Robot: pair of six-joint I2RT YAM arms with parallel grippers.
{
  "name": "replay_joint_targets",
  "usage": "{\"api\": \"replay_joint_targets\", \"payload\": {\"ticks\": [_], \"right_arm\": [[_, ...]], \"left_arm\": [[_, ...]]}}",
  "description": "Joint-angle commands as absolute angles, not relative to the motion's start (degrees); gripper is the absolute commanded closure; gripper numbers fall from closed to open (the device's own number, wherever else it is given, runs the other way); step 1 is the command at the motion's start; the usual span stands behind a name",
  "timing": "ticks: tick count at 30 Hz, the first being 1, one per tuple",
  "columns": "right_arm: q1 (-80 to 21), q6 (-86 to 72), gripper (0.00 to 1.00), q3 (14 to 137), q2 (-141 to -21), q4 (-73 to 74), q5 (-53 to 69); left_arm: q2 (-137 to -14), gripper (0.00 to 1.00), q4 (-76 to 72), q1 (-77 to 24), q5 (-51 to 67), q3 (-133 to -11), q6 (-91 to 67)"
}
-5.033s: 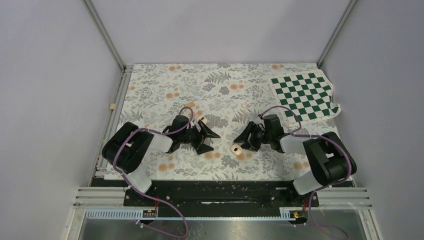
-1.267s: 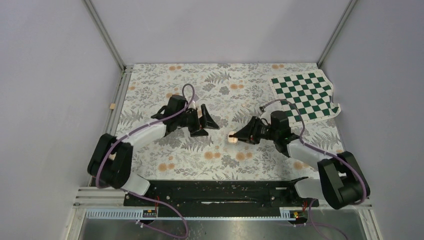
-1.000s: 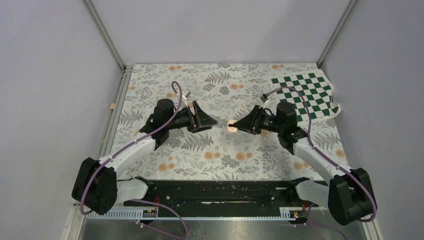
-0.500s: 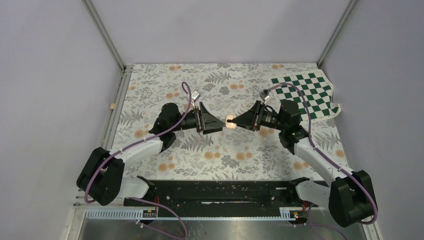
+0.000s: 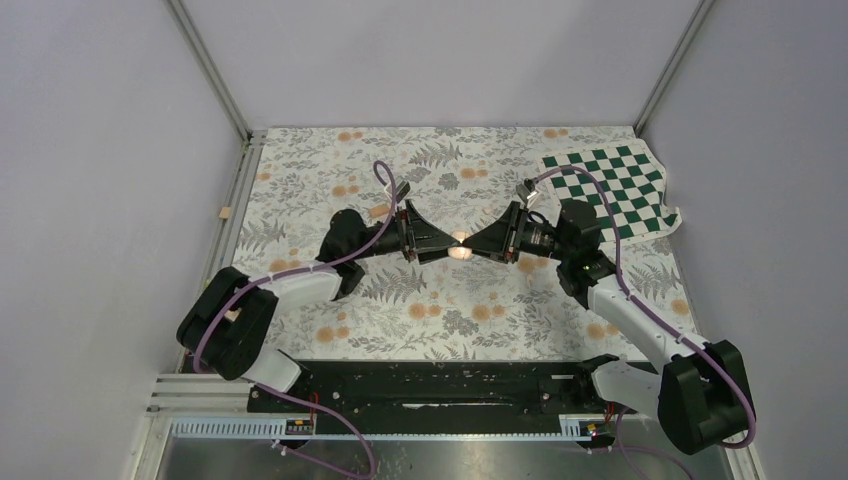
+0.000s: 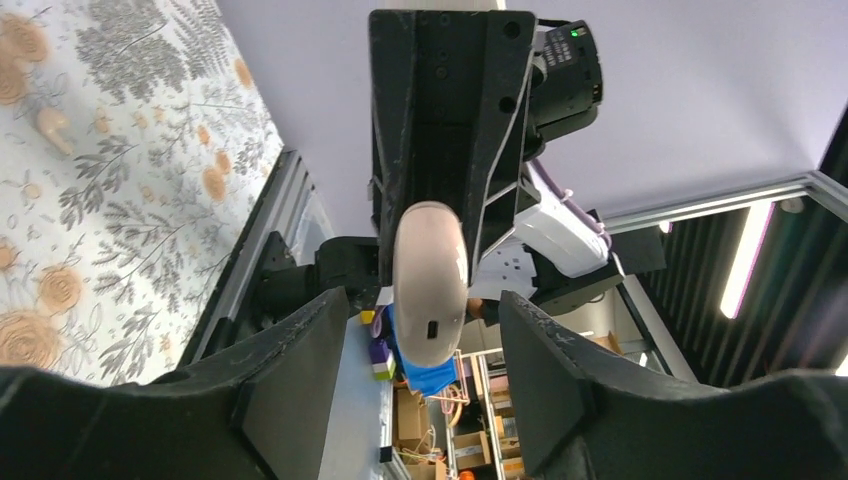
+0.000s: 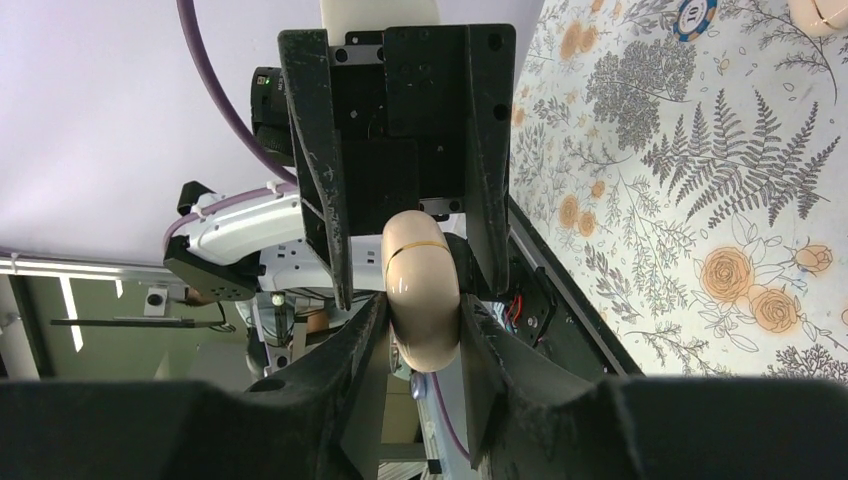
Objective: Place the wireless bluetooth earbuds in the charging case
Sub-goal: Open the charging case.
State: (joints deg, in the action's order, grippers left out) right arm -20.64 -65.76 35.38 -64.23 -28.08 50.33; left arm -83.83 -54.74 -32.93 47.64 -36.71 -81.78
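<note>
**Top external: case gripped in mid-air between two pincers**

Top external shows both arms reaching in over the middle of the bench (image 5: 400, 160), their tips meeting nose to nose. The right pincer (image 5: 470, 245) is clamped on the case (image 5: 459, 247), which hangs above the flowered cover and does not touch it. The left pincer (image 5: 447, 243) faces it from the other side, with its jaws apart and set around the free end of the case.

In the left wrist view the left fingers (image 6: 295, 365) stand on either side of the case with a gap on each side, so they touch neither flank. The case turns its rounded end to this camera, with a small dark port low on it. Behind it, the right pincer's black body fills the top of the view.

In the right wrist view the right fingers (image 7: 355, 350) press on both sides of the case. A thin seam runs across its body and the lid looks shut.

An earbud (image 6: 55, 125) lies on the bench, well apart from the case. A blue chip (image 7: 695, 15) lies at the top edge of the right wrist view. Near it is a pale peach shape cut off by the corner, too little of it showing to name. A checkered cloth (image 5: 610, 190) covers the far right corner of the bench.
</note>
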Motion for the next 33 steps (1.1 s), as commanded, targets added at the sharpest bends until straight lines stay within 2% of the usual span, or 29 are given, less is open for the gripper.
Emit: {"api": "replay_joint_targets", "payload": {"ticks": [1,3,5,7,8,11,12,13,15,16,17,18,20,21,23,24,26,33], "right_arm": [[-21.4,-63.9,1.0,38.0,-62.3,-26.8,50.9],[-21.4,-63.9,1.0,37.9,-62.1,-26.7,50.8],[-21.4,-64.0,1.0,37.8,-62.0,-26.7,50.8],[-21.4,-63.9,1.0,37.8,-62.0,-26.4,50.6],[-21.4,-63.9,1.0,37.7,-61.9,-26.3,50.5],[-21.4,-63.7,1.0,37.7,-62.0,-25.9,50.1],[-21.4,-63.7,1.0,37.7,-62.2,-25.9,50.1],[-21.4,-63.8,1.0,37.8,-62.4,-25.8,50.0],[-21.4,-63.9,1.0,37.8,-62.6,-25.7,50.0],[-21.4,-64.0,1.0,37.8,-62.6,-25.7,50.1],[-21.4,-63.9,1.0,37.7,-62.5,-25.6,50.0],[-21.4,-63.7,1.0,37.6,-62.4,-25.2,49.9],[-21.4,-63.6,0.98,37.5,-62.0,-24.6,49.8],[-21.4,-63.6,0.92,37.5,-62.0,-24.3,50.1],[-21.2,-64.3,0.55,37.4,-62.1,-23.7,50.0],[-21.2,-64.7,0.46,37.3,-62.1,-23.7,49.9],[-21.1,-64.8,0.43,36.9,-61.7,-23.2,49.1],[-21.0,-63.8,0.44,34.2,-61.0,-22.3,46.6]], "left_arm": [[-86.5,0.43,-71.1,-33.5,48.3,-37.7,-89.3],[-87.1,0.49,-71.0,-34.1,47.8,-37.8,-89.2],[-87.4,0.62,-70.6,-34.5,47.6,-37.7,-88.9],[-87.8,0.69,-71.6,-34.7,47.5,-37.5,-89.7],[-88.0,0.68,-72.4,-34.7,47.4,-37.3,-90.2],[-88.4,0.48,-73.9,-34.7,47.8,-37.5,-91.0],[-88.4,0.45,-74.2,-34.7,47.7,-37.4,-91.2],[-88.5,0.46,-74.4,-34.7,47.7,-37.4,-91.4],[-88.8,0.62,-75.7,-34.7,47.4,-37.3,-92.3],[-89.2,0.73,-77.5,-34.7,47.1,-37.0,-93.2],[-89.9,0.89,-79.5,-34.7,47.0,-36.8,-94.5],[-90.6,0.99,-81.0,-34.7,46.9,-36.7,-95.6],[-91.4,1.0,-82.2,-34.7,46.8,-36.4,-96.5],[-91.2,1.0,-82.2,-34.7,46.6,-36.1,-96.3],[-91.0,1.0,-82.3,-34.7,46.6,-35.8,-96.1],[-90.7,1.0,-82.3,-34.6,46.6,-35.7,-96.0],[-89.7,1.0,-82.3,-34.5,46.5,-35.6,-96.0],[-86.5,1.0,-82.2,-34.4,46.7,-36.1,-96.8]]}}
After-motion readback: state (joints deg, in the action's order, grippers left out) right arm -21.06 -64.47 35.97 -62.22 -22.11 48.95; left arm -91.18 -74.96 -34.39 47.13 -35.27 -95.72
